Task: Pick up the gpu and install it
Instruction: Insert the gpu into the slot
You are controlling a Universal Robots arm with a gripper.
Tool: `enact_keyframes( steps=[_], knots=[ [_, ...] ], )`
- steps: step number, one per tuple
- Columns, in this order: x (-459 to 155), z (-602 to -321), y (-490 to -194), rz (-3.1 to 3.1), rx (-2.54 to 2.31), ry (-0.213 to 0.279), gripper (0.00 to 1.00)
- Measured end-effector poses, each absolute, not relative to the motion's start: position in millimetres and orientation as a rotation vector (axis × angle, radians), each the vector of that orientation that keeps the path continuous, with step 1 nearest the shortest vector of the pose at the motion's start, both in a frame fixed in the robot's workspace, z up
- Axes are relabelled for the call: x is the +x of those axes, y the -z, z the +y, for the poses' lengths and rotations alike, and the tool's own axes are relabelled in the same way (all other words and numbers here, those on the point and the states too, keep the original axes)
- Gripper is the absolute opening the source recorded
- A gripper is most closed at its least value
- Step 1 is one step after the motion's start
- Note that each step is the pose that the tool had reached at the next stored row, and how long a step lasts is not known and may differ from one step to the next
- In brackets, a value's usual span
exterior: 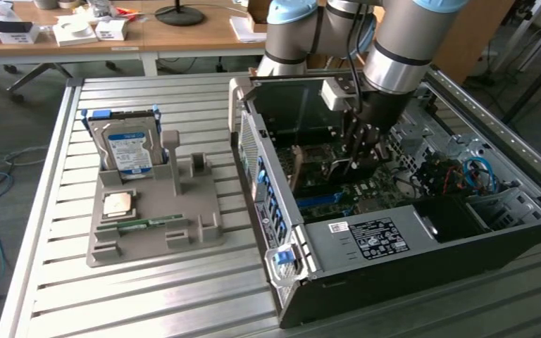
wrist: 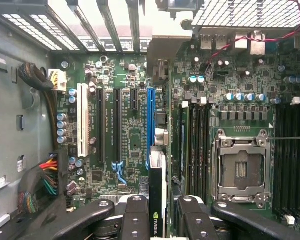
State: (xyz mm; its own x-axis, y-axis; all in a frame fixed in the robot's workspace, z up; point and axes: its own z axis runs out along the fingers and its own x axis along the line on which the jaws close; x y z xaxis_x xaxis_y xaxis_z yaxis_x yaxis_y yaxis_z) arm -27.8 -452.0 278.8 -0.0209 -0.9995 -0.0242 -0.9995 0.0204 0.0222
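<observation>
The gripper [wrist: 162, 216] is partly closed, its dark fingers [wrist: 136, 217] pressed on either side of the gpu [wrist: 157, 200], which it holds on edge, so the wrist view shows only a thin dark strip with a green logo. In the exterior view the gripper [exterior: 360, 151] reaches down inside the open computer case [exterior: 346, 246], which lies on its side on the slatted metal table [exterior: 158, 303], at the exterior view's right.

Beneath the card lies the motherboard [wrist: 115, 125]. The gpu runs in line with the long blue slot [wrist: 151, 125], and most of that slot shows bare beyond the card's end. Black and white slots sit just beside the blue one, and an empty processor socket [wrist: 240, 167] lies well apart on the other side.

At the exterior view's left, a grey parts holder [exterior: 158, 232] carries a hard drive [exterior: 129, 148] standing upright, a processor chip [exterior: 120, 204] and a green memory stick [exterior: 144, 224]. No gpu is on it.

By the look of things, the pick-up is done and the card has been brought into the case and lined up with the blue slot. Seating it is what remains: the card appears to hang above the slot rather than sit in it, though whether its lower edge touches the slot cannot be told.
</observation>
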Motion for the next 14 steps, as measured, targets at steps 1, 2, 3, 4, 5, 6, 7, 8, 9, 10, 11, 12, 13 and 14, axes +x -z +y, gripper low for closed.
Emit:
enact_keyframes(
  steps=[1,2,3,4,5,6,7,8,9,10,11,12,13,14],
  knots=[
    [-28.5,-452.0,-278.8,2.243,-2.197,-0.052,0.27],
    [-29.2,-452.0,-278.7,2.243,-2.197,-0.051,0.27],
    [-29.9,-452.0,-278.8,2.243,-2.197,-0.052,0.27],
    [-30.6,-452.0,-278.7,2.243,-2.197,-0.052,0.27],
    [-30.9,-452.0,-278.8,2.243,-2.197,-0.052,0.27],
    [-30.9,-452.0,-278.8,2.243,-2.197,-0.051,0.27],
    [-30.9,-452.0,-278.8,2.243,-2.197,-0.051,0.27],
    [-30.9,-452.0,-278.8,2.243,-2.197,-0.051,0.27],
    [-30.9,-452.0,-278.8,2.243,-2.197,-0.052,0.27],
    [-30.9,-452.0,-278.8,2.243,-2.197,-0.052,0.27],
    [-30.9,-452.0,-278.8,2.243,-2.197,-0.052,0.27],
    [-30.9,-452.0,-278.8,2.243,-2.197,-0.051,0.27],
    [-31.2,-452.0,-278.8,2.243,-2.197,-0.052,0.27],
    [-31.6,-451.9,-278.8,2.243,-2.197,-0.052,0.27]
  ],
)
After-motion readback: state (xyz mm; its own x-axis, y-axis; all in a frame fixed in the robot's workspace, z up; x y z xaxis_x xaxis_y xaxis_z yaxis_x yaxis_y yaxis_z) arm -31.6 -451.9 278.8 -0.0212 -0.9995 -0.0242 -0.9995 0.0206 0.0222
